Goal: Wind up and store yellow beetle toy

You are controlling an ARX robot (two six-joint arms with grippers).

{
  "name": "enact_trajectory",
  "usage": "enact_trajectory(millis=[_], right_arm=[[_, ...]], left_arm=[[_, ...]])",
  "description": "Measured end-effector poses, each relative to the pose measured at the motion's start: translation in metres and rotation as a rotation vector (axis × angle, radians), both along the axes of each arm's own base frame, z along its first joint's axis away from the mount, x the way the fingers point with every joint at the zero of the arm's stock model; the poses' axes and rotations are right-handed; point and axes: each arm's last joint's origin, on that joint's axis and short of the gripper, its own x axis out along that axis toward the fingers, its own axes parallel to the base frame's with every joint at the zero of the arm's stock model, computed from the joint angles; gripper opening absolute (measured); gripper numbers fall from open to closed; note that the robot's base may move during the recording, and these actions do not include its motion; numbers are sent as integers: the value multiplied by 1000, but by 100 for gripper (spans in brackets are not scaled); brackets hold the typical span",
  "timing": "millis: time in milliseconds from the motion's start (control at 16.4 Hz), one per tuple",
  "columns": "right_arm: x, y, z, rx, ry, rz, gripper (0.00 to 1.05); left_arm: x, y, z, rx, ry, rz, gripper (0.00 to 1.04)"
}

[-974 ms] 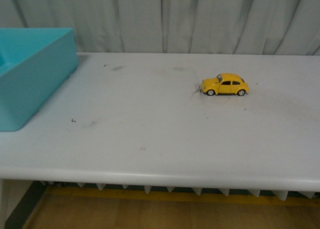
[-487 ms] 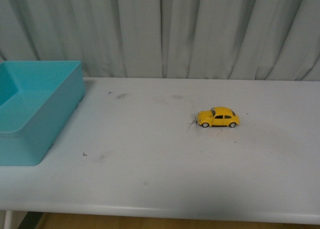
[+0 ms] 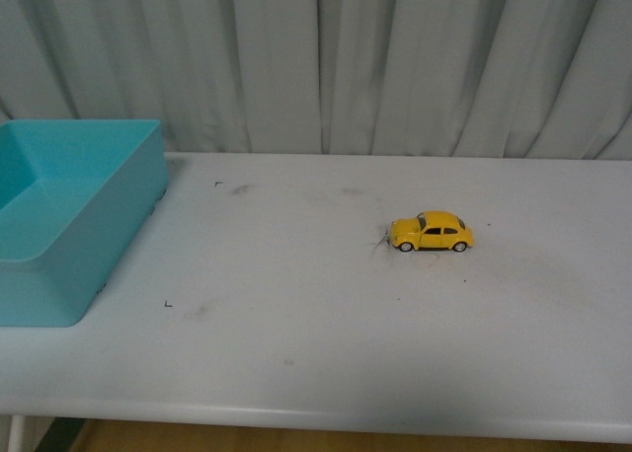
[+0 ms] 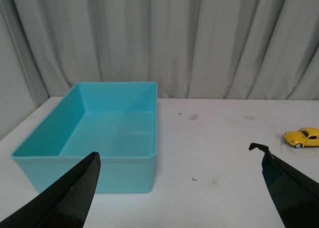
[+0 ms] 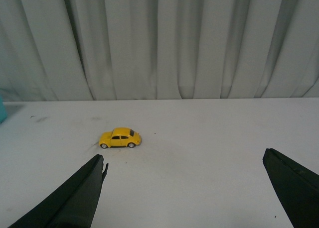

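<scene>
Yellow beetle toy (image 3: 431,232): sitting on its wheels on the white table (image 3: 296,314), right of centre, nose pointing toward the teal bin (image 3: 59,274) and well apart from it.
Teal bin: standing at the table's left end.
Left gripper (image 4: 175,152): hovering, fingers spread wide, gripping nothing.
Right gripper (image 5: 185,156): hovering, fingers spread wide, gripping nothing.
Grey curtain (image 3: 316,67): hanging behind.

Front view looks down across the table (image 3: 296,373) toward the curtain (image 3: 296,67). Both wrist views face likewise, set back; all share the yellow beetle toy (image 3: 431,232).
</scene>
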Motion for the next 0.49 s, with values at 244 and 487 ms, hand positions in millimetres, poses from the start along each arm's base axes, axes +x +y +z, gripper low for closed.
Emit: enact_trajectory(millis=[244,487], right_arm=[[0,0,0,0,-1,0,98],[0,0,0,0,0,0,98]], left_arm=[[0,0,0,0,0,0,98],[0,0,0,0,0,0,98]])
